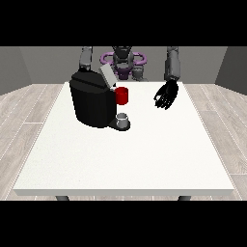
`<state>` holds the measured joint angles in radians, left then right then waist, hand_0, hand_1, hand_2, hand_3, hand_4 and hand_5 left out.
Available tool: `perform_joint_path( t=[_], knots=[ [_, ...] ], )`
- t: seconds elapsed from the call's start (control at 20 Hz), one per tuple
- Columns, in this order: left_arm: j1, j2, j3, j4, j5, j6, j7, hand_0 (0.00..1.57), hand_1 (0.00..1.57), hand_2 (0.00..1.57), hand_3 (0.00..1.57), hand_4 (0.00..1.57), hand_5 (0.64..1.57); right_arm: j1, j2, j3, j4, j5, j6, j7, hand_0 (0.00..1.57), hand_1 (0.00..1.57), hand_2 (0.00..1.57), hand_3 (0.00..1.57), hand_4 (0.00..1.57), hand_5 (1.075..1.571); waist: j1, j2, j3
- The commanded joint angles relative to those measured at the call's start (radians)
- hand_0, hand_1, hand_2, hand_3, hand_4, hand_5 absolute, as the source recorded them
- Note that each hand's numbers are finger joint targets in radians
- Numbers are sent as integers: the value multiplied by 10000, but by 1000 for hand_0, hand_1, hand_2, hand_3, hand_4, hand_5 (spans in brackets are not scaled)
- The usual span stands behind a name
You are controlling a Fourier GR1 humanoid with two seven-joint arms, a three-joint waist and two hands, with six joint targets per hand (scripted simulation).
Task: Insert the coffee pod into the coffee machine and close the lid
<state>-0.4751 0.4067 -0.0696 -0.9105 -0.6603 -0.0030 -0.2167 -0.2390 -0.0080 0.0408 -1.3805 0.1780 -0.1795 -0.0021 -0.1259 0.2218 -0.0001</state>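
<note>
Front view. White worktop (pixel 144 159) carries a black coffee machine (pixel 92 102) on its far part, toward the view's left. Machine lid (pixel 107 75) is up, tilted back, light grey. A red thing at the machine (pixel 122 95) sits at its right side, just under the lid. Below that, a small grey thing (pixel 123 118) stands on the machine's dark base plate, upright; can't tell if it's the pod.

Hand at the view's right (pixel 166 95) hangs above the worktop, well apart from the machine, fingers relaxed and pointing down, holding nothing. The other arm goes down behind the machine at the view's left; its hand is hidden. Robot torso is behind the machine.
</note>
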Motion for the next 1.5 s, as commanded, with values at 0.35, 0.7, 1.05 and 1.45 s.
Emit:
perform_joint_path(
  t=[0.35, 0.7, 1.05, 1.45],
  knots=[
    [-556, 401, -644, 1613, -1847, -102, 194, 757, 757, 928, 769, 348, 1571, -356, -232, -147, 478, -520, 596, -103, 0, 0, 0, 0, 0, 1571, -258, -50, -1],
    [-1115, -226, -592, 2214, -2326, -436, -59, 909, 909, 1050, 956, 411, 1571, -603, -36, -557, 1556, -482, 97, -541, 0, 0, 0, 0, 0, 1571, 87, -294, 0],
    [-1389, -576, 134, 1795, -1392, -476, -1097, 1420, 1420, 1402, 1332, 494, 1571, -208, -348, -433, 1992, 112, -163, -409, 0, 0, 0, 0, 0, 1571, 297, -634, -4],
    [-2069, -809, 3, 1173, -1308, -2798, -348, 1375, 1375, 1381, 1327, 490, 1571, -244, -342, -746, 2958, 71, -311, -371, 0, 0, 0, 0, 0, 1571, 616, -1624, 3]
  ],
)
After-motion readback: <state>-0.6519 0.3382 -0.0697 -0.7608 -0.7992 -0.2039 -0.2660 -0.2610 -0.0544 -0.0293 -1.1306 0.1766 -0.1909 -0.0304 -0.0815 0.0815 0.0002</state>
